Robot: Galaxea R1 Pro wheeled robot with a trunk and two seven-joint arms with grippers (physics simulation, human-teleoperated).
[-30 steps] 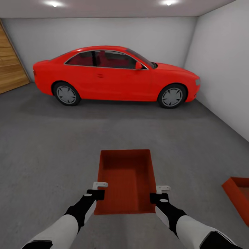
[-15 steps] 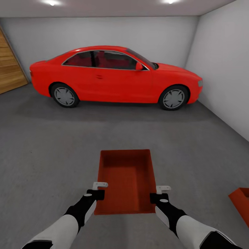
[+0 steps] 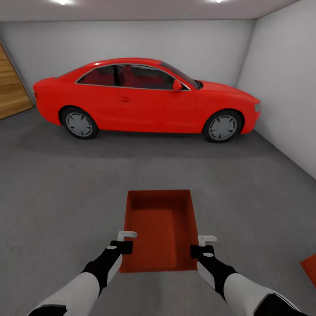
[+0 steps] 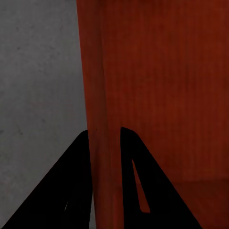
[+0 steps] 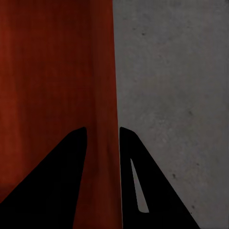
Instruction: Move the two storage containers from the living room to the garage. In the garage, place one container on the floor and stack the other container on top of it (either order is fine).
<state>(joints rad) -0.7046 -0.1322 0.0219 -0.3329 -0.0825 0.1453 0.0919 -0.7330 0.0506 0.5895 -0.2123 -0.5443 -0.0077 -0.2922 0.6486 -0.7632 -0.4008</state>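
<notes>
An empty storage container [image 3: 160, 228] is held before the red car [image 3: 145, 98]; each side wall is pinched by left gripper [image 3: 127, 240] and right gripper [image 3: 205, 245] fingers; a second container's corner [image 3: 310, 265] is seen beside it.

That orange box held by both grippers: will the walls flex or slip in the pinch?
The box is probably light: empty and lidless. Its thin walls may flex, since the left gripper and right gripper each pinch one side wall. The smooth-looking walls could slip if tilted.

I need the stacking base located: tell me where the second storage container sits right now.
In the head view, the second container sits on the concrete floor at the lower right edge, right of the held container and right gripper.
</notes>
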